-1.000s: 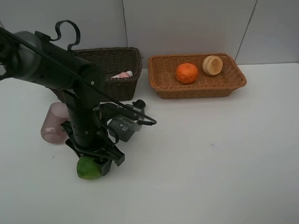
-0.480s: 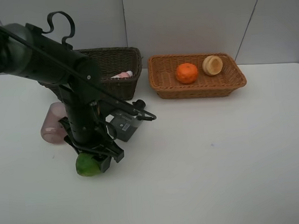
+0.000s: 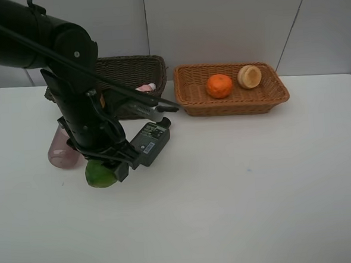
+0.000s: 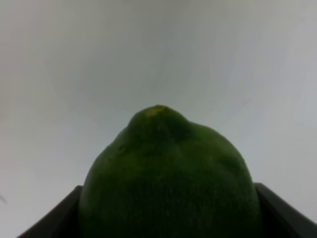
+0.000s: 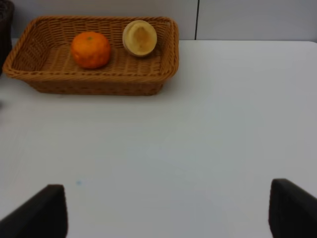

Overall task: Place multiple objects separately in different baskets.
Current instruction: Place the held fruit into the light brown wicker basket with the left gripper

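Nearest to me, toward the table's point(image 3: 257, 192) left front, my left gripper point(image 3: 109, 168) was pinching the green fruit point(image 4: 168, 178). In the left wrist view the fruit filled the space between the dark jaws, with bare table beyond it. I took this as the carry step: fruit grasped and coming up, not yet on its way to a basket.

Just behind the fruit lay the purple cup point(image 3: 60, 151), on its side toward the left edge. The flat dark bottle point(image 3: 149, 144) lay right beside the gripper, both still waiting on the table.

At the far edge stood the dark brown basket point(image 3: 141, 65) with the pink bottle point(image 3: 144, 87) in it. To its right the tan basket point(image 3: 233, 107) held the orange point(image 3: 219, 86) and a pale round fruit point(image 3: 249, 76).

My right gripper point(image 5: 168, 208) was spread wide and empty, looking across at the tan basket.

Since fruit sat in the tan basket, I judged the green one belonged there. That meant raising it enough to pass over the flat bottle and the basket rim, reaching right across the middle, and only then letting go.

Against the picture a second before, the fruit sat higher and farther back in the high view, and the arm stood taller. I read that as a lift off the table. The flat bottle, half hidden by the arm then, now showed almost fully. The baskets and their contents lay as they had.
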You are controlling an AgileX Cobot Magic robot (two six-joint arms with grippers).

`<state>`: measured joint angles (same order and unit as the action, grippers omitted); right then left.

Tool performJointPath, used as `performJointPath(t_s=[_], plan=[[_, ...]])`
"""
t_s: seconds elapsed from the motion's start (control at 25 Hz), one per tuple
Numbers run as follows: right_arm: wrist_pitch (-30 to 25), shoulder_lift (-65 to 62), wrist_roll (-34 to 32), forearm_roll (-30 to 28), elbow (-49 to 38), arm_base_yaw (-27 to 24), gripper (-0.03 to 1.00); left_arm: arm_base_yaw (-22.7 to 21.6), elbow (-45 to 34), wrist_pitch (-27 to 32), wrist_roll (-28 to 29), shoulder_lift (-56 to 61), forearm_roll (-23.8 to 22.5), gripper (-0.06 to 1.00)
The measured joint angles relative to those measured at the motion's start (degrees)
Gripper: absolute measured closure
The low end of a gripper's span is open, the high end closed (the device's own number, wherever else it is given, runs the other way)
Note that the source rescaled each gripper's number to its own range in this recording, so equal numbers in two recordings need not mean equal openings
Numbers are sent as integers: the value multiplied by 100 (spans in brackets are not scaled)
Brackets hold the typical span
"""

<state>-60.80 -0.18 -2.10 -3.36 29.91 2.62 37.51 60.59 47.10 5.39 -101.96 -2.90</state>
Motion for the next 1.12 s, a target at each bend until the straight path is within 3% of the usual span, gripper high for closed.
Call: performJointPath(t_s=[0.44,0.88,1.12], plan=[[0,0,0,0,0,0,15,0,1870,-48,-5,-166,-244,91],[0,0,0,0,0,0,15,0,4410,-75,-10,-1629,-276,91],[0,0,0,0,0,0,15,0,5136,-378,-21,-2333,-278,91]])
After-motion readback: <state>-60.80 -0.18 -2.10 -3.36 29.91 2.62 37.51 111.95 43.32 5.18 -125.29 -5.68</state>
